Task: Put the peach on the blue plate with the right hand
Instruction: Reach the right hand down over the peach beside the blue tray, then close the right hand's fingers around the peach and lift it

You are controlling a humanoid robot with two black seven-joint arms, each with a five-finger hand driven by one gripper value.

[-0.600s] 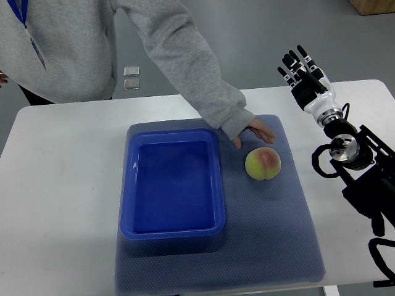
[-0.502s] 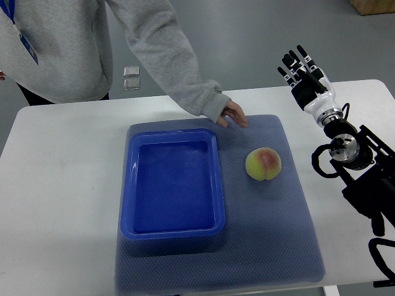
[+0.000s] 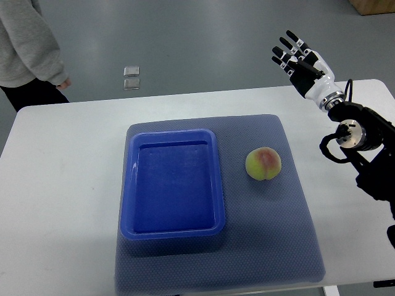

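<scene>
One peach [image 3: 263,164], round, yellow-green with a pink-red blush on top, sits on the blue-grey mat [image 3: 271,228], right of the plate and apart from it, nothing touching it. One blue plate [image 3: 172,184], really a deep rectangular plastic tray with rounded corners and a raised rim, glossy inside, empty, lies on the mat's left half. One mat, dotted mesh texture, roughly square; its near edge runs close to the bottom of the frame. One white desk [image 3: 62,185], smooth top, left, right and near edges cut off by the frame.

One robot hand in view: right hand [image 3: 301,60], black fingers [image 3: 284,48] on a white palm shell, raised past the desk's far right corner, fingers spread and straight, holding nothing, well apart from the peach. Its black wrist joint and cabling run down the right edge, partly cut off.

One person [image 3: 28,43] at top left, grey sleeve and dark trousers, mostly out of frame, a bit of hand showing below the cuff. Two small square plates [image 3: 131,78] set in the grey floor beyond the desk, hard to make out.
</scene>
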